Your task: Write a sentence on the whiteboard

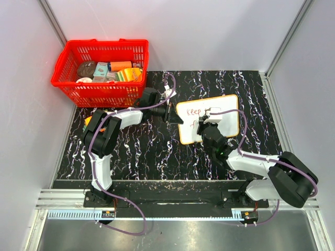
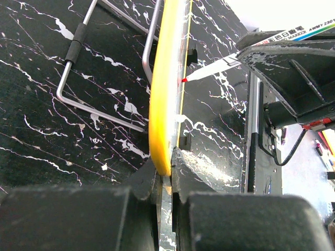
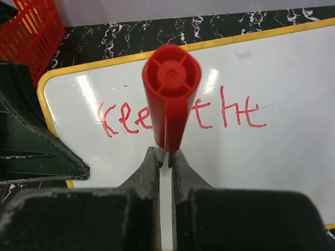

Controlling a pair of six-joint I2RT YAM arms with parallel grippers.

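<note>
The whiteboard [image 1: 227,107] with its orange-yellow rim stands tilted on the black marbled table, right of centre. Red handwriting [image 3: 238,112] on it reads roughly "keep the"; the marker hides part of it. A further red stroke [image 1: 191,125] sits lower in the top view. My left gripper [image 1: 171,113] is shut on the board's left rim [image 2: 165,94], seen edge-on in the left wrist view. My right gripper [image 1: 212,119] is over the board, shut on a red-capped marker [image 3: 171,99]. The marker's red tip [image 2: 184,80] meets the board's face.
A red basket [image 1: 102,73] full of small packages stands at the back left, close to my left arm. A bent metal wire frame [image 2: 99,104] lies on the table behind the board's rim. Grey walls close in the sides and back.
</note>
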